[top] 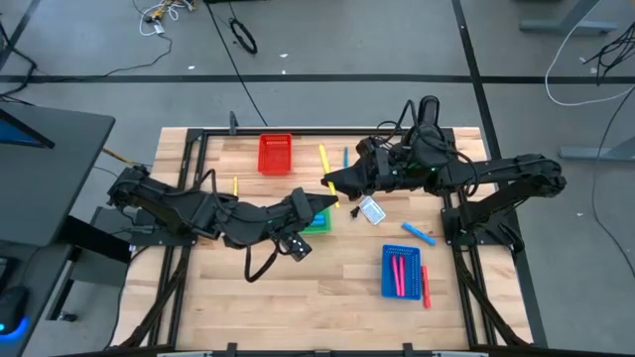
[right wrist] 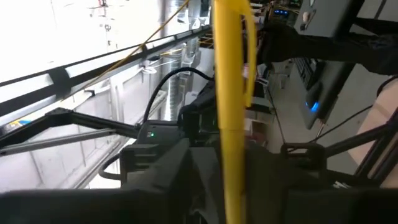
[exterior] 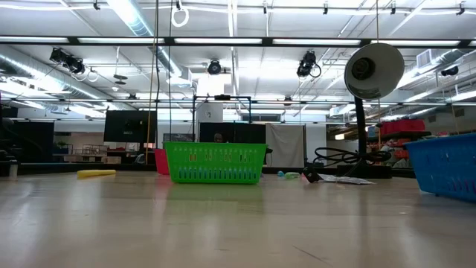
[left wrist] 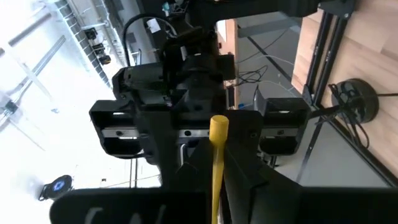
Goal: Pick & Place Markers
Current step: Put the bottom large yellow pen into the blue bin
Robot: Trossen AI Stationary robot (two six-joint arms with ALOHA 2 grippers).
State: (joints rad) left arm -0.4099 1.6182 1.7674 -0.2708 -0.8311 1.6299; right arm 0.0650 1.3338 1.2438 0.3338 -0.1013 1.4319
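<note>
Yellow marker was held aloft near the surface's middle, clamped by the left hand. Right hand was seen half-closed around its other end. Judged light, stiff, slippery; best gripped mid-barrel, squarely.

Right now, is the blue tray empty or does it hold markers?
Not empty. In the high view the blue tray holds two pink markers lying side by side; a red marker lies outside it on the table.
</note>
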